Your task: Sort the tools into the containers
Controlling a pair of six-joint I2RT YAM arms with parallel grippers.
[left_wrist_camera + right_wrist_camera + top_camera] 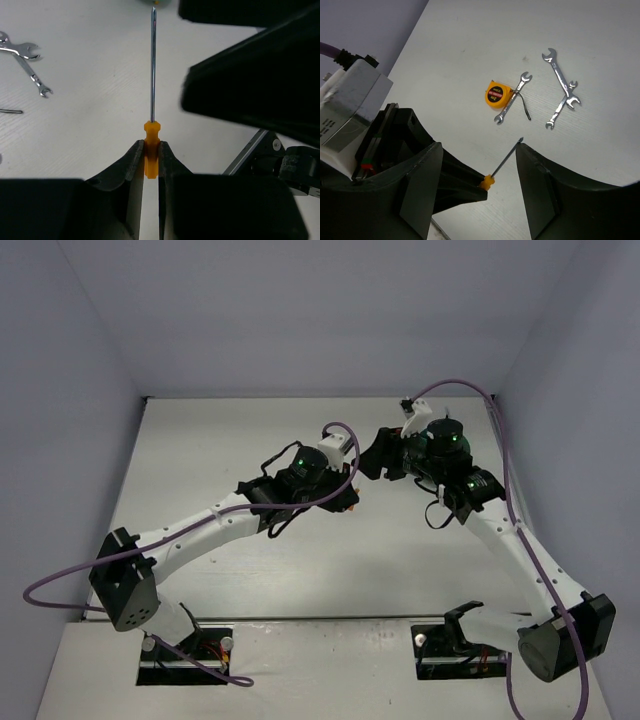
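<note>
My left gripper (151,146) is shut on the orange handle of a screwdriver (151,131), held above the table with its steel shaft pointing straight ahead. My right gripper (479,146) is open, its jaws wide apart, and the left gripper (465,186) brings the screwdriver (487,181) in between them, its tip close to the right finger. On the table beyond lie a round yellow-orange tape measure (497,94), a silver wrench (513,97) touching it, a dark hex key (525,108) and two crossed wrenches (563,93). Of the teal container only a sliver (156,1) shows, past the screwdriver tip.
In the top view the two arms meet mid-table, left gripper (350,498) beside right gripper (378,462), and they hide the tools. Grey walls close in the table on three sides. The crossed wrenches (25,59) and hex key (11,111) lie left of the held screwdriver.
</note>
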